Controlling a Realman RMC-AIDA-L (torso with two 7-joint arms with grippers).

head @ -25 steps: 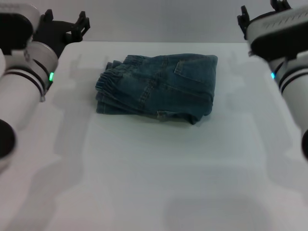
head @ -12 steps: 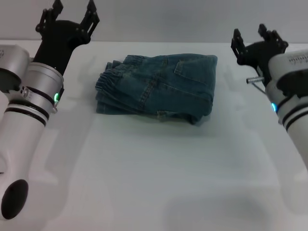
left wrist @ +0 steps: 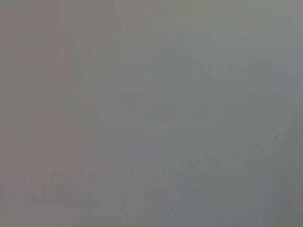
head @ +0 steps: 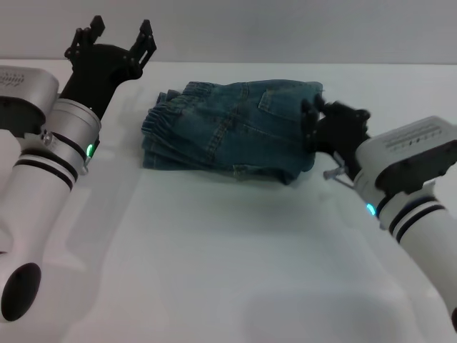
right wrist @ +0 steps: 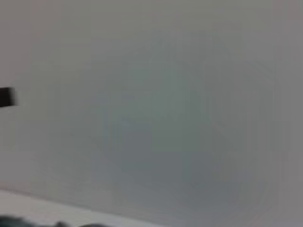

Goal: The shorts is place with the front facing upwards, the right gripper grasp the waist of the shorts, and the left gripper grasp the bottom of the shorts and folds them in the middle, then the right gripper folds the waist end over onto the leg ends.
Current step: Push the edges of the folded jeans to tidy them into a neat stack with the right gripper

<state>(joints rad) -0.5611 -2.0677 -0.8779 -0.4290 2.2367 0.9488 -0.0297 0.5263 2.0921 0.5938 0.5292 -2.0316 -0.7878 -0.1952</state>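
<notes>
The shorts (head: 235, 125) lie folded into a compact blue denim bundle at the table's far middle. Their gathered waistband (head: 156, 123) is on the left, and a stitched hem edge (head: 260, 171) shows along the near side. My left gripper (head: 118, 32) is raised beyond the bundle's left end, open and holding nothing. My right gripper (head: 314, 113) is partly open and closing at the bundle's right edge, close against the denim, with nothing held between its fingers. Neither wrist view shows the shorts clearly.
The white table (head: 228, 243) stretches out in front of the shorts. My left arm (head: 50, 157) runs along the left side. The right arm (head: 407, 186) comes in from the lower right. The left wrist view is plain grey.
My right gripper has swung in from the far right and come down to the right edge of the shorts. The left gripper shifted a little to the right. The shorts have not moved.
</notes>
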